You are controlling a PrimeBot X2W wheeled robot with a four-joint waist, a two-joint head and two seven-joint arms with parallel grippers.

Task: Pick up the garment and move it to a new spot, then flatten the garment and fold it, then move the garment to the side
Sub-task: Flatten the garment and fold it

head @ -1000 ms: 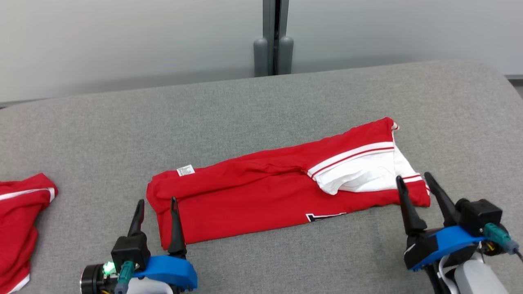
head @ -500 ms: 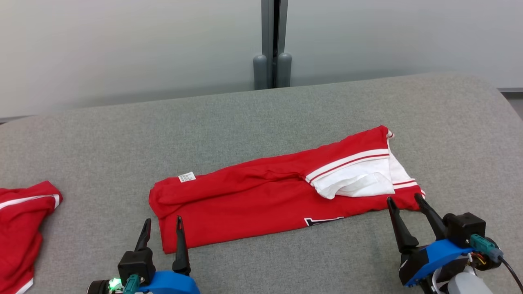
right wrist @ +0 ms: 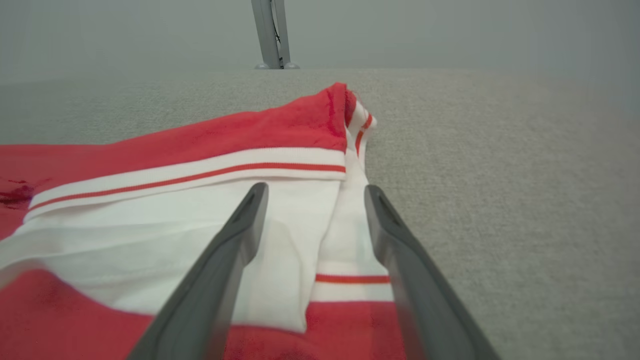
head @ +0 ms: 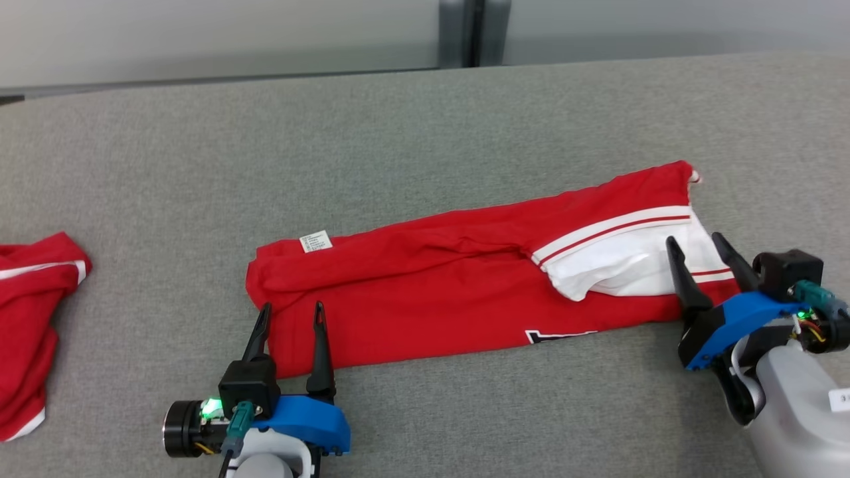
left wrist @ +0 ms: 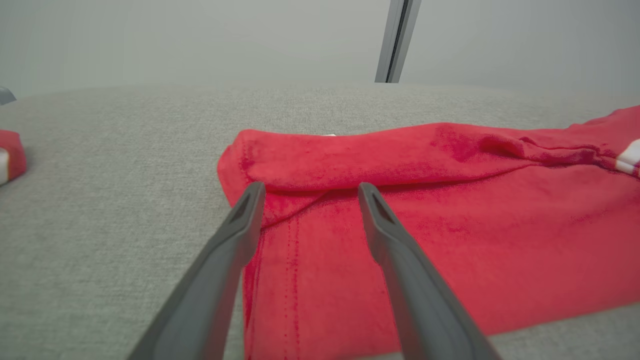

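**Head view.** Garment (head: 451, 285): red, folded lengthwise into a long band, lies flat on the grey fabric-covered table (head: 398, 126), approx. centre, running from near-left to far-right. White label (head: 315, 241) sits on its far-left corner. White panel (head: 617, 265) w/ red-and-white striped trim is at its right end. Black print (head: 558, 335) shows along the near edge.

L gripper (head: 293, 307): fingers spread wide, tips over the garment's near-left corner, nothing pinched btwn them. R gripper (head: 694, 239): fingers also wide apart, tips over the white panel at the garment's right end, holding nothing.

Second red garment (head: 33, 318), crumpled, w/ white trim, lies at the table's left edge, well apart from the first. Pale wall w/ a grey vertical post (head: 471, 33) stands beyond the table's far edge.

**Left wrist view.** L gripper's two fingers straddle the garment's left hem: one tip is at the cloth's edge, the other over red cloth. A raised fold ridge lies just beyond both tips. Whether the tips touch the cloth cannot be told.

**Right wrist view.** R gripper's fingers flank the end of the white panel, w/ the striped band just beyond the tips. Bare table fills that view's right side. Contact w/ the cloth cannot be told.
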